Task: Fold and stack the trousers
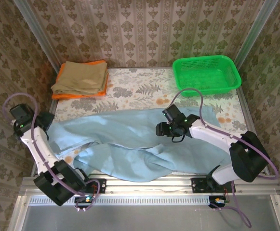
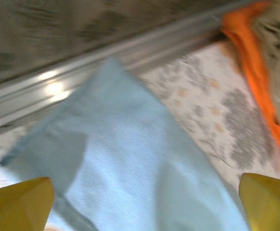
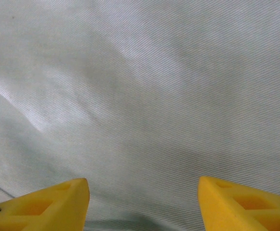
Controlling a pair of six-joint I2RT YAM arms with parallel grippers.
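Note:
The light sky-blue trousers [image 1: 130, 144] lie spread and rumpled across the front half of the table, from the left edge to the right arm. My left gripper [image 1: 46, 122] hovers over their left end. In the left wrist view it [image 2: 142, 204] is open, its yellow fingertips [image 2: 17, 204] wide apart over a pointed corner of the blue fabric [image 2: 130, 159]. My right gripper [image 1: 161, 129] sits over the middle of the trousers. It [image 3: 144, 202] is open too, with smooth blue cloth [image 3: 140, 96] under it and nothing between its fingers [image 3: 53, 207].
Folded tan trousers [image 1: 81, 77] rest on an orange cloth [image 1: 67, 95] at the back left, also seen as an orange strip [image 2: 255, 72]. A green basket [image 1: 207, 72] stands at the back right. The table's metal rail [image 2: 82, 62] runs close beside the left gripper.

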